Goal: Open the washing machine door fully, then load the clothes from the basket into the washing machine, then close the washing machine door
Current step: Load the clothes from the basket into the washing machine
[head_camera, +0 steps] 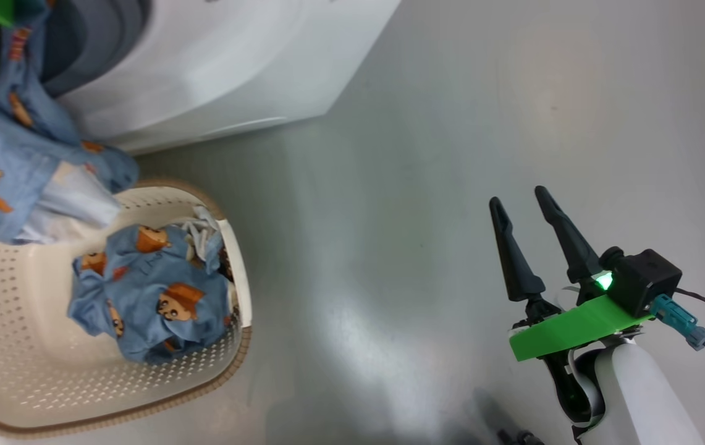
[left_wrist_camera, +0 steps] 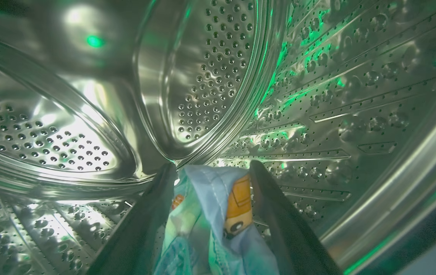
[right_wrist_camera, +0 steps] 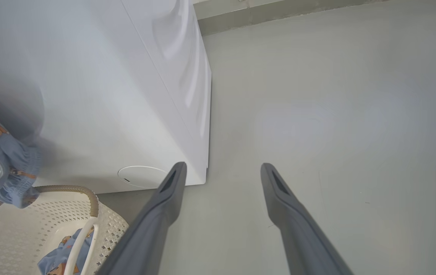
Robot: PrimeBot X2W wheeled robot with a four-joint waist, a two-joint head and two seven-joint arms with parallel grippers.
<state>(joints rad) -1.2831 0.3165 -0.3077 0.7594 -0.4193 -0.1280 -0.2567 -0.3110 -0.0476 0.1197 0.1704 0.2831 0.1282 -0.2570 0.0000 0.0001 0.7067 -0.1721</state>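
My left gripper (left_wrist_camera: 212,168) is inside the perforated steel drum (left_wrist_camera: 210,76) of the washing machine (head_camera: 216,68). Its fingers stand apart, open, and a light-blue cloth with an orange print (left_wrist_camera: 221,214) lies loosely between them. More of the clothes (head_camera: 18,161) hang from the machine's opening down towards the basket (head_camera: 18,346), where another blue printed piece (head_camera: 154,290) lies. My right gripper (head_camera: 519,196) hovers open above the floor to the right, holding nothing. The washing machine door is out of view.
The grey floor (head_camera: 451,123) stretches to the right of the machine and basket. In the right wrist view the machine's white front (right_wrist_camera: 107,95) has a round cover (right_wrist_camera: 141,176) low down, with the basket's brown rim (right_wrist_camera: 68,189) just below it.
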